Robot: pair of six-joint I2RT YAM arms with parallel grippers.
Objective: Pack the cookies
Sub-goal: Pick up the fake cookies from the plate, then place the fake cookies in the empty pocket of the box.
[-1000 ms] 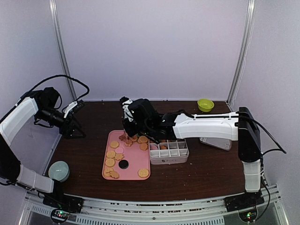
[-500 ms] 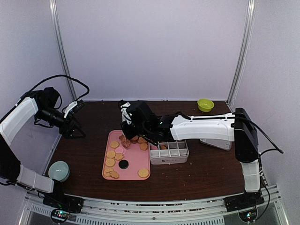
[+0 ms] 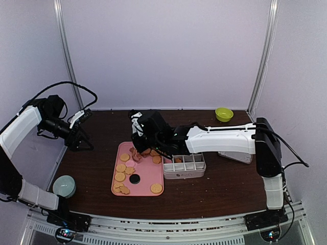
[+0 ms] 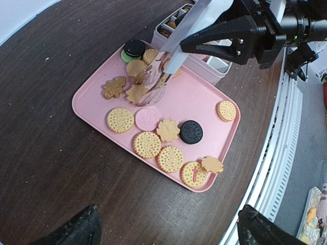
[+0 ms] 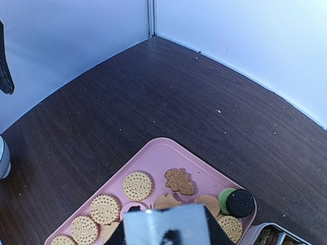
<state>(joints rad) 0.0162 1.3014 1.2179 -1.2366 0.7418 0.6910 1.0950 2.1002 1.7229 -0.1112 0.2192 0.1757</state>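
Judged early in the task. Most cookies (image 4: 148,144) are left on the pink tray (image 4: 87,99). Only a few are seen in the divided box (image 4: 204,64) just beside it, in the end compartments; the rest look empty. Metal tongs (image 4: 173,56) are clamped in the right gripper (image 4: 196,43), tips down in the cookie cluster nearest the box. Whether a cookie is pinched cannot be told. The left gripper (image 3: 84,131) is spread wide and empty, well apart from the tray.

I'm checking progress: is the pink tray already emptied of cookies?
No, the left wrist view shows many cookies lying on the pink tray.
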